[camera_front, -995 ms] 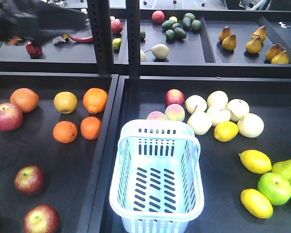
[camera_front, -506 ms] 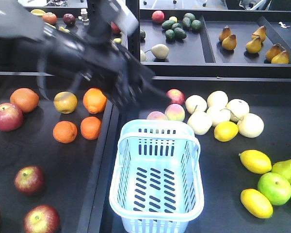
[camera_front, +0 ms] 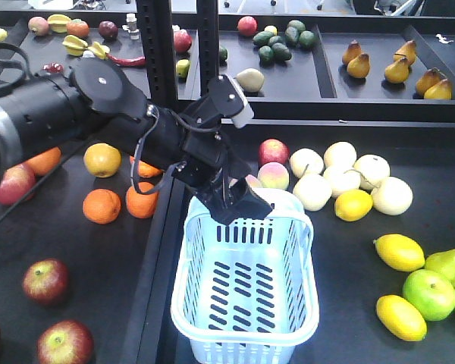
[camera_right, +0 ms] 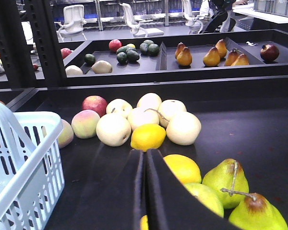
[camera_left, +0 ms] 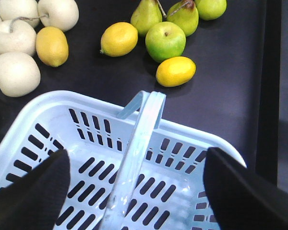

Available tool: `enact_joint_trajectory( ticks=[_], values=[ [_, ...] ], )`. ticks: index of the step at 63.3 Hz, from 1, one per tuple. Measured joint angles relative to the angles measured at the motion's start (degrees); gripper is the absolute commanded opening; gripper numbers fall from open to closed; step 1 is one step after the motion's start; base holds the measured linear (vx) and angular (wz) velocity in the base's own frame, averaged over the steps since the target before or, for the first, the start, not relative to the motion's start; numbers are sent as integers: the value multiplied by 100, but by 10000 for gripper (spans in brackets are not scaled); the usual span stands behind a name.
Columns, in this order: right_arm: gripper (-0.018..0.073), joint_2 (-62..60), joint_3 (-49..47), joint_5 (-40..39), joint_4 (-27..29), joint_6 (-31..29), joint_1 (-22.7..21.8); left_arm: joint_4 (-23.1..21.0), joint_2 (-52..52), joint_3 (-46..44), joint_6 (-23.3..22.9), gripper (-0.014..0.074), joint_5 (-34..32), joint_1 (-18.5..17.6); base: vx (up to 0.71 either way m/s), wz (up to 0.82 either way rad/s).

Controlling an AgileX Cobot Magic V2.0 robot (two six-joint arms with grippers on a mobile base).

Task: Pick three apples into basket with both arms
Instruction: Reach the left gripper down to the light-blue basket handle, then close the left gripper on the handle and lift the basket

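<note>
Black left hand (camera_front: 237,205) hangs spread and empty over the far rim of the basket (camera_front: 246,336), mid-frame. Apples (camera_front: 45,280) lie lower left, well apart from it. The right hand (camera_right: 145,191) is pressed together.

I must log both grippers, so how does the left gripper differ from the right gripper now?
The left gripper is open, the right gripper is shut. The left gripper hangs over the basket, the right gripper points at a lemon outside it. Both are black and hold nothing.
</note>
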Motion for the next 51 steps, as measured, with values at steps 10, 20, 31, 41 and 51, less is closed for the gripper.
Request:
enact_joint_trajectory(
  ticks=[10, 20, 31, 41, 51],
  values=[
    [-5, 0, 0, 0, 0, 0, 0, 19, 141, -2, 20, 538, -28, 0, 0, 0],
    [-5, 0, 0, 0, 0, 0, 0, 23, 237, -2, 24, 538, -28, 0, 0, 0],
    [-5, 0, 0, 0, 0, 0, 0, 42, 388, -6, 39, 538, -71, 0, 0, 0],
    [-5, 0, 0, 0, 0, 0, 0, 152, 572, -6, 45, 538, -155, 0, 0, 0],
    [-5, 0, 0, 0, 0, 0, 0, 175, 683, -6, 45, 529, -186, 0, 0, 0]
  ],
)
